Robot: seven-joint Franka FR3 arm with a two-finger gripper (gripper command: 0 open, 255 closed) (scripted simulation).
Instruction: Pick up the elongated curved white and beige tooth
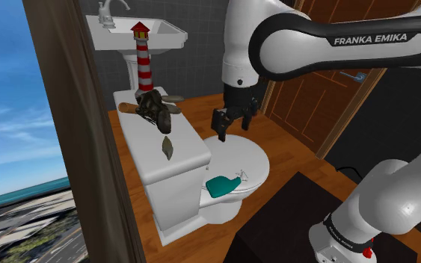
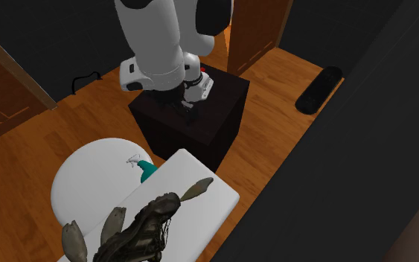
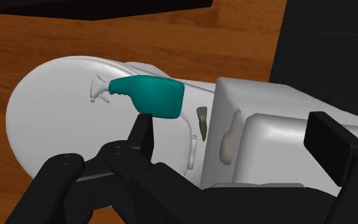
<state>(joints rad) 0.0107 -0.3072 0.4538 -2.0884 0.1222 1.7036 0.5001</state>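
Tooth: there was one, a beige-grey piece lying flat on the toilet's tank lid, in the half of the lid nearer the robot's stand and away from the lid's other load. Its long axis ran roughly along the lid's length. In the second exterior view its narrower end pointed toward the stand-side end of the lid and its broader end toward the lid's middle, with a slight curve along the body.

On the same lid stood one red-and-white striped lighthouse at the far end from the stand. One dark, boot-like object lay near the lid's middle, between lighthouse and tooth, and one brown piece and some beige-grey ones lay just beside it. What that brown piece was could not be told. One teal spray bottle lay below the lid's level, on the closed toilet seat in front of the lid.

The one gripper hung in front of the lid, above the seat and apart from the tooth. Its two black fingers stood wide apart with nothing between them.
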